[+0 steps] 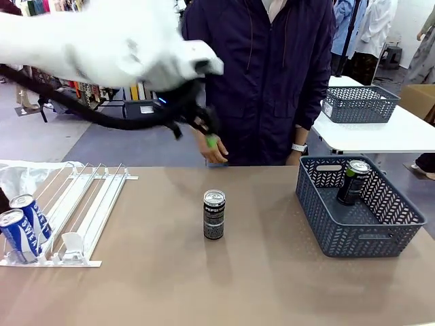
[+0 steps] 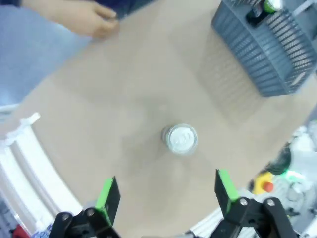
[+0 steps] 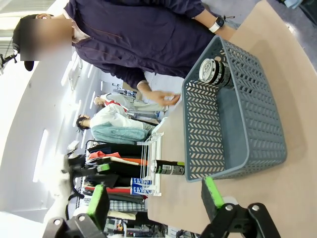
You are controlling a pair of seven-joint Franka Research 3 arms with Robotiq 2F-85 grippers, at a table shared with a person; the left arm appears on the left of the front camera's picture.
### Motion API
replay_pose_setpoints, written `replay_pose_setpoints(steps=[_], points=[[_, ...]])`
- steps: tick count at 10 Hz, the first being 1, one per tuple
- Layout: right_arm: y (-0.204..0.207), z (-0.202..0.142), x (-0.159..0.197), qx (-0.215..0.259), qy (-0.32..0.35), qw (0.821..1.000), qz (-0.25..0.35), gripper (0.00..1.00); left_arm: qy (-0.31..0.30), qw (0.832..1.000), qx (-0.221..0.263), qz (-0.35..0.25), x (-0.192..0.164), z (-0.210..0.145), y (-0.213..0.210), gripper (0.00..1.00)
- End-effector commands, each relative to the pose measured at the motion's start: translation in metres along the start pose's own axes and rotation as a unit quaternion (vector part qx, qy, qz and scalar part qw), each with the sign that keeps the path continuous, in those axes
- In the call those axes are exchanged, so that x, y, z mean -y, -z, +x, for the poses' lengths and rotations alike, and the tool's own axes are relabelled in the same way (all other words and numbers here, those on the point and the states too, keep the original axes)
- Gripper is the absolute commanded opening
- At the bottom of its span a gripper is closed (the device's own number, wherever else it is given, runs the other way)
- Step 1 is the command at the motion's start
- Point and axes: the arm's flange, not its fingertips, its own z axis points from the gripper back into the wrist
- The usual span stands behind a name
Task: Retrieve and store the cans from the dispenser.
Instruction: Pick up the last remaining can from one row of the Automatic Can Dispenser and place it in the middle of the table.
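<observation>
**Operator:** What could go wrong from here?

**Me:** My left gripper (image 2: pixel 166 179) hangs high above the dark can (image 2: pixel 179 139), jaws spread wide with nothing between them. In the left wrist view the can sits mid-frame, a little nearer the right-hand pad than the left. If I dropped straight down from this line, I judge that pad could clip the silver rim. The can stands upright and alone on the bare table (image 1: pixel 272 285), so it would tip and roll.

**Operator:** Anything else?

**Me:** The person's hand (image 1: pixel 216 151) rests at the table's far edge, upper centre of the front view, just behind the can. A loose carry toward the basket (image 1: pixel 360 239) at the right of the frame could pass close to it. The basket also holds one can already (image 1: pixel 353 182), near its far wall, and a second set down carelessly could knock it over.

**Operator:** And your other side?

**Me:** My right gripper (image 3: pixel 154 196) is spread and empty, facing the basket's side.

**Operator:** Any writing?

**Me:** The dark can reads PEPSI, running across its side. Two blue cans (image 1: pixel 20 234) lie at the stop end of the dispenser (image 1: pixel 102 197), lower left, and their white letters look like SWEAT. The basket can shows green marks, but I cannot read them.
</observation>
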Motion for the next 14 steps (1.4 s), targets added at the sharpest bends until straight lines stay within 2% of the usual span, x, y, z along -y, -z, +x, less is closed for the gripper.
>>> replay_pose_setpoints(steps=[1, 2, 3, 5, 6, 7, 8, 9, 10, 14], points=[[0.001, 0.003, -0.002, 0.009, -0.011, 1.0, 0.013, 1.0, -0.056, 0.996, 0.025, -0.06, -0.086, -0.084, -0.052, 1.0], [0.001, 0.003, -0.002, 0.009, -0.011, 1.0, 0.013, 1.0, -0.112, 0.987, 0.047, -0.109, -0.134, -0.129, -0.079, 1.0], [0.001, 0.003, -0.002, 0.009, -0.011, 1.0, 0.013, 1.0, -0.167, 0.965, 0.096, -0.176, -0.18, -0.193, -0.107, 1.0], [0.001, 0.003, -0.002, 0.009, -0.011, 1.0, 0.013, 1.0, -0.265, 0.913, 0.201, -0.238, -0.233, -0.312, -0.13, 1.0], [0.001, 0.003, -0.002, 0.009, -0.011, 1.0, 0.013, 1.0, -0.278, 0.876, 0.25, -0.305, -0.256, -0.361, -0.125, 1.0], [0.001, 0.003, -0.002, 0.009, -0.011, 1.0, 0.013, 1.0, -0.293, 0.844, 0.276, -0.354, -0.272, -0.403, -0.113, 1.0], [0.001, 0.003, -0.002, 0.009, -0.011, 1.0, 0.013, 1.0, -0.284, 0.831, 0.279, -0.39, -0.282, -0.424, -0.103, 1.0], [0.001, 0.003, -0.002, 0.009, -0.011, 1.0, 0.013, 1.0, -0.286, 0.842, 0.255, -0.38, -0.284, -0.427, -0.094, 1.0], [0.001, 0.003, -0.002, 0.009, -0.011, 1.0, 0.013, 1.0, -0.302, 0.844, 0.276, -0.348, -0.287, -0.408, -0.14, 1.0], [0.001, 0.003, -0.002, 0.009, -0.011, 1.0, 0.013, 1.0, -0.302, 0.844, 0.276, -0.348, -0.287, -0.408, -0.14, 1.0]])
